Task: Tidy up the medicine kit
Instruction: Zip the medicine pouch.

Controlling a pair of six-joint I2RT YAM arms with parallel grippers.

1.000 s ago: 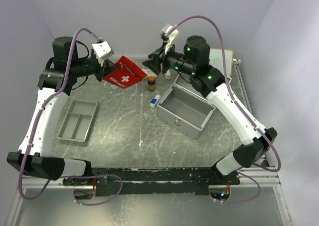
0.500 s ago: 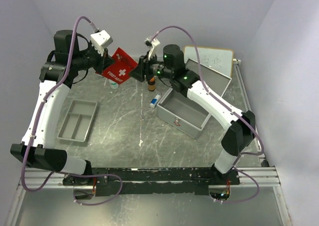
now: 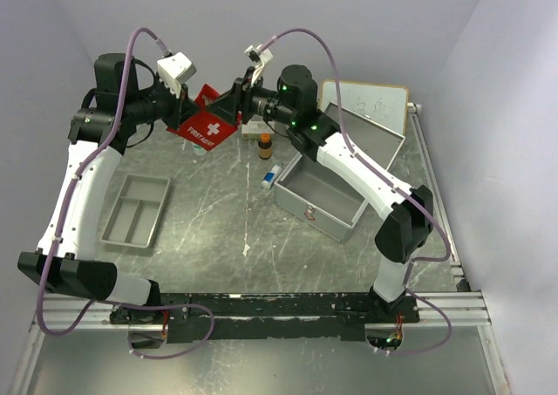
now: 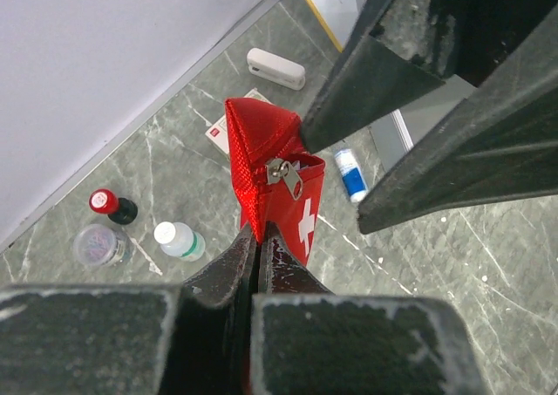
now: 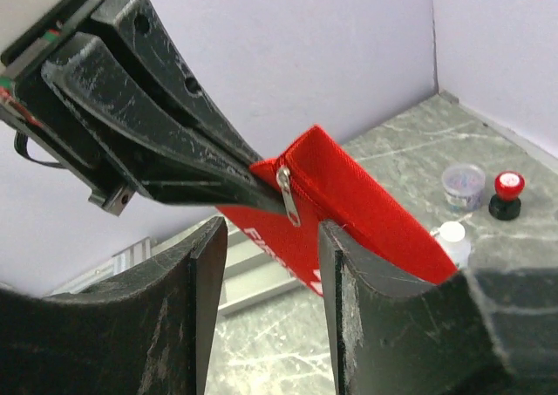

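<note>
A red first-aid pouch point(image 3: 207, 123) with a white cross hangs in the air above the table's back left. My left gripper point(image 3: 185, 116) is shut on one edge of the pouch point(image 4: 272, 186). My right gripper point(image 3: 228, 109) is open, its jaws standing either side of the pouch's far corner, where a silver zipper pull point(image 5: 288, 196) hangs between my fingers point(image 5: 349, 273). In the left wrist view the zipper pull point(image 4: 286, 175) sits just left of the right gripper's dark fingers point(image 4: 366, 90). The open grey metal box point(image 3: 321, 194) stands at centre right.
A grey divided tray point(image 3: 135, 212) lies at left. A brown bottle point(image 3: 265, 145) and a blue-and-white tube point(image 3: 272, 177) lie beside the box. Under the pouch lie a white bottle point(image 4: 179, 240), a red-capped bottle point(image 4: 111, 205), a clear pot point(image 4: 98, 242) and a white case point(image 4: 275, 68). A whiteboard point(image 3: 366, 107) leans at back right.
My right gripper has moved left across the table's back to the pouch's corner. The left gripper has moved the pouch slightly back and keeps its hold.
</note>
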